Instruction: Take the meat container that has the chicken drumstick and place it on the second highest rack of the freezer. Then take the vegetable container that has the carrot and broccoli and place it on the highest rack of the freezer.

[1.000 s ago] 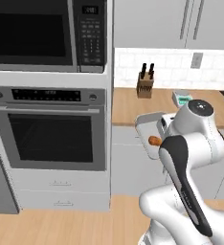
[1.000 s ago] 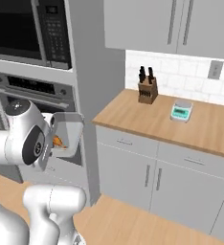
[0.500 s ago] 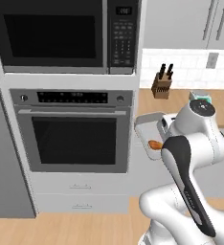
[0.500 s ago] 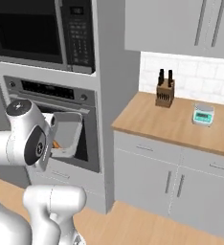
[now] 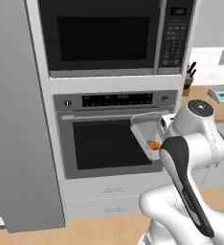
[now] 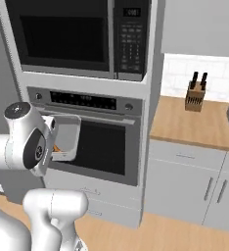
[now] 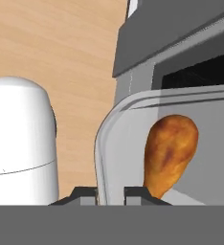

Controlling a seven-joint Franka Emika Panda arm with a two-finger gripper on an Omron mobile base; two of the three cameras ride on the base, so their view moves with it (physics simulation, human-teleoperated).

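Nearest, the tool (image 7: 110,195) is clamped together on the rim of the meat container (image 7: 133,143), a rigid, smooth, likely light tray carried tilted before the black built-in oven (image 5: 111,143), so the loose chicken drumstick (image 7: 169,153) may slide; an edge pinch suits it, kept level.

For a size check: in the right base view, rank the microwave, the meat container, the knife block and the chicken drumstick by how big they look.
1. microwave
2. meat container, nearer the camera
3. knife block, farther off
4. chicken drumstick, partly hidden
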